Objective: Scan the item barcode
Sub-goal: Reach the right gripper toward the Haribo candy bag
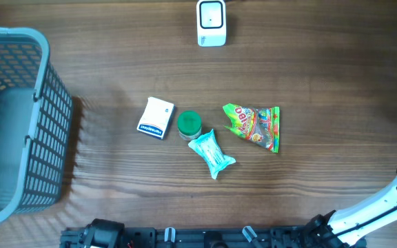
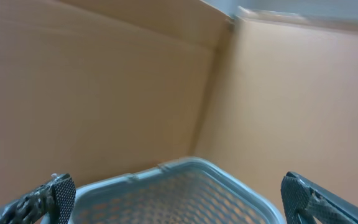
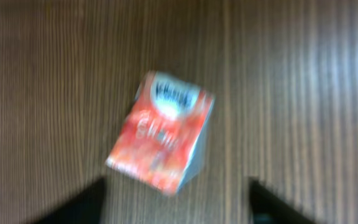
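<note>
In the right wrist view a red and white packet lies flat on the wooden table, blurred by motion. My right gripper hovers over it, open, its dark fingers spread to either side of the packet's near corner and holding nothing. This packet does not show in the overhead view. The white barcode scanner stands at the table's far edge. My left gripper is open and empty, its fingertips wide apart above the rim of the grey basket.
Mid-table lie a white box, a green-lidded jar, a teal packet and a colourful candy bag. The grey mesh basket fills the left side. The right arm enters at the lower right. Brown cardboard walls stand behind the basket.
</note>
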Action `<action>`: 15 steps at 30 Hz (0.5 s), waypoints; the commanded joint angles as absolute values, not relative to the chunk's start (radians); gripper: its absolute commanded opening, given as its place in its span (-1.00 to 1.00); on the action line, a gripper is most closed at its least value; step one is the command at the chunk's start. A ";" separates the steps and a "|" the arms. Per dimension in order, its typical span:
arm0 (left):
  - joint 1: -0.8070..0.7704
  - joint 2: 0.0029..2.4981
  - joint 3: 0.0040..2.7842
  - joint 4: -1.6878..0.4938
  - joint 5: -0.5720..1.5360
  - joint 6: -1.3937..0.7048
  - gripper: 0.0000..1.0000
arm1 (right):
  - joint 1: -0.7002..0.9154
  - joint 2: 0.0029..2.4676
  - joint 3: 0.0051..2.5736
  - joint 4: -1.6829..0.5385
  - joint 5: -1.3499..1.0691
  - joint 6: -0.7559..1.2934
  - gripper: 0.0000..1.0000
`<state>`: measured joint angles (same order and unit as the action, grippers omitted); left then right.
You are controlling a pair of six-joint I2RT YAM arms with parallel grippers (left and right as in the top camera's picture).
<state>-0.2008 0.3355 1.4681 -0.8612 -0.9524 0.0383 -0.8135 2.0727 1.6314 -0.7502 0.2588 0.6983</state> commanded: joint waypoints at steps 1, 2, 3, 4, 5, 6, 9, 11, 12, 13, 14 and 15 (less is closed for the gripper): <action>-0.199 0.329 1.472 -0.873 -0.767 -0.009 1.00 | -0.812 2.051 1.687 -0.775 0.069 0.598 0.99; -0.199 0.320 1.472 -0.878 -0.766 -0.009 1.00 | -0.812 2.034 1.701 -0.796 0.034 0.596 1.00; -0.199 0.308 1.472 -0.889 -0.766 -0.009 1.00 | -0.812 2.014 1.713 -0.816 -0.002 0.596 1.00; -0.199 0.287 1.472 -0.912 -0.766 -0.009 1.00 | -0.804 1.969 1.728 -0.855 -0.078 0.591 0.99; -0.199 0.242 1.472 -0.942 -0.761 -0.009 1.00 | -0.786 1.921 1.729 -0.886 -0.145 0.554 0.99; -0.199 0.219 1.472 -0.957 -0.746 -0.009 1.00 | -0.767 1.887 1.729 -0.916 -0.185 0.520 0.99; -0.199 0.119 1.472 -1.026 -0.722 -0.009 1.00 | -0.615 1.754 1.729 -1.065 -0.212 0.362 0.99; -0.200 0.079 1.472 -1.064 -0.722 -0.009 1.00 | -0.472 1.694 1.729 -1.135 -0.182 0.246 1.00; -0.200 0.064 1.472 -1.085 -0.722 -0.010 1.00 | -0.395 1.671 1.729 -1.167 -0.149 0.206 0.98; -0.200 0.045 1.472 -1.106 -0.696 -0.017 1.00 | -0.275 1.643 1.729 -1.221 -0.097 0.176 1.00; -0.201 0.035 1.472 -1.109 -0.658 -0.016 1.00 | -0.210 1.633 1.729 -1.251 -0.087 0.147 0.99; -0.201 0.025 1.472 -1.110 -0.613 -0.016 1.00 | -0.099 1.623 1.727 -1.295 -0.085 0.101 0.99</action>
<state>-0.2008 0.0620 1.4754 -1.1065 -0.7212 -0.0067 -0.2874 1.6634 1.7176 -1.2358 -0.1337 0.2451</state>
